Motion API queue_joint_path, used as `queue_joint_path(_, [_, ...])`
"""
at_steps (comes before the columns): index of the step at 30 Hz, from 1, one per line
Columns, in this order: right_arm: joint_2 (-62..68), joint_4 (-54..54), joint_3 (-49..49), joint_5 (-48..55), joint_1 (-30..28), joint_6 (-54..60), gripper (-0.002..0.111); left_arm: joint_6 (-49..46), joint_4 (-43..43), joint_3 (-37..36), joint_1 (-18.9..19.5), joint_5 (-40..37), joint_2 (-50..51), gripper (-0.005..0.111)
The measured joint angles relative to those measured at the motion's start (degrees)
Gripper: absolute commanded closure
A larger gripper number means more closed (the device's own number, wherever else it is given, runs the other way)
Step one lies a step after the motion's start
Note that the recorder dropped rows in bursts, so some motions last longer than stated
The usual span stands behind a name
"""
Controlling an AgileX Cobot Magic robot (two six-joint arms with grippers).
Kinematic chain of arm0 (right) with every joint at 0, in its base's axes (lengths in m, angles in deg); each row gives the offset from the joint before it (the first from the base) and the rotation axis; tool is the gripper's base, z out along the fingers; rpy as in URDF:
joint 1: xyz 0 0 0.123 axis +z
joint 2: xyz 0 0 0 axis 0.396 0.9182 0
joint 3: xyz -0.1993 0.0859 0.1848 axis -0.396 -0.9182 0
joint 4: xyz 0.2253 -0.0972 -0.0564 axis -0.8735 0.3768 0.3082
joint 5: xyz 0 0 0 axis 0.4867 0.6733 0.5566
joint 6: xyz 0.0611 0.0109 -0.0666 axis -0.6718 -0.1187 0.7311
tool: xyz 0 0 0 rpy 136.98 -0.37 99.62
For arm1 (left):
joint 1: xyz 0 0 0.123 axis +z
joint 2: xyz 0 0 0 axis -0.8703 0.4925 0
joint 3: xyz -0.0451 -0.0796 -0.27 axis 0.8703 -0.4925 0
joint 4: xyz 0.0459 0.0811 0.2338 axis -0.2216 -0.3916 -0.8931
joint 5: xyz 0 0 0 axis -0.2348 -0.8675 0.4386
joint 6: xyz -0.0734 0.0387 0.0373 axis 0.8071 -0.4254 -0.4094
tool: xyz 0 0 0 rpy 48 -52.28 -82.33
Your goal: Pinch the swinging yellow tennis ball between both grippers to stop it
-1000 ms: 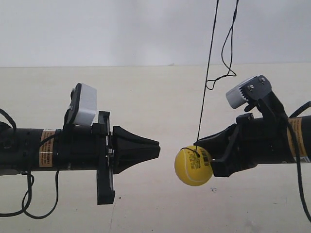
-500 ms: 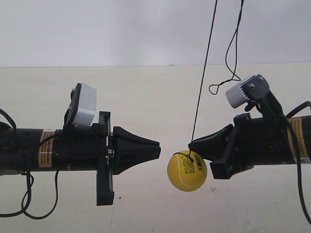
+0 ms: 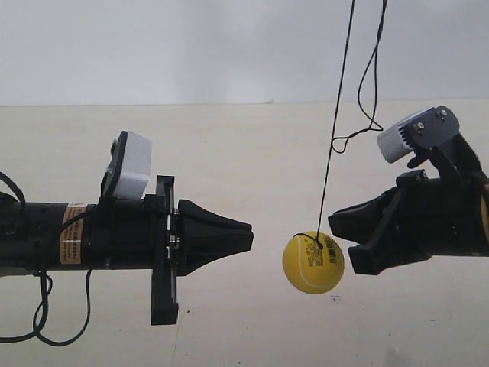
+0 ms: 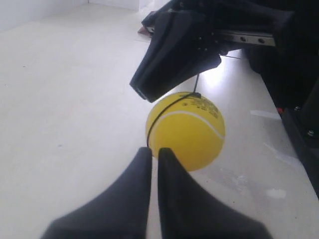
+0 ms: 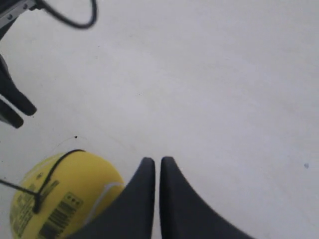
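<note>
The yellow tennis ball hangs on a thin black string between the two arms. My left gripper is shut and empty. It points at the ball from the exterior view's left, with a gap to it. In the left wrist view its tips aim at the ball. My right gripper is also shut and empty, and its tip sits just above and beside the ball. In the right wrist view the ball, with its barcode sticker, lies alongside the shut gripper. I cannot tell whether they touch.
A loose loop of black string dangles above the right arm. A pale table top lies below and a white wall stands behind. Each arm carries a white camera box on its wrist, and black cables hang under the left arm.
The ball swung toward the left gripper, then back toward the right one. My right arm has drawn back to the exterior view's right. The left arm has stayed still.
</note>
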Motion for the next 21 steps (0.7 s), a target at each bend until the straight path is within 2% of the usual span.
queue_joint_path(10, [-6.6,9.8,-2.0,0.9,0.0,-11.0,0.108,0.0,-0.2,0.0,0.0,0.0,0.0,0.102])
queue_joint_path(21, [-7.5,11.1,-3.0,-4.1,0.0,-11.9,0.108,0.0,-0.3,0.0,0.0,0.0,0.0,0.102])
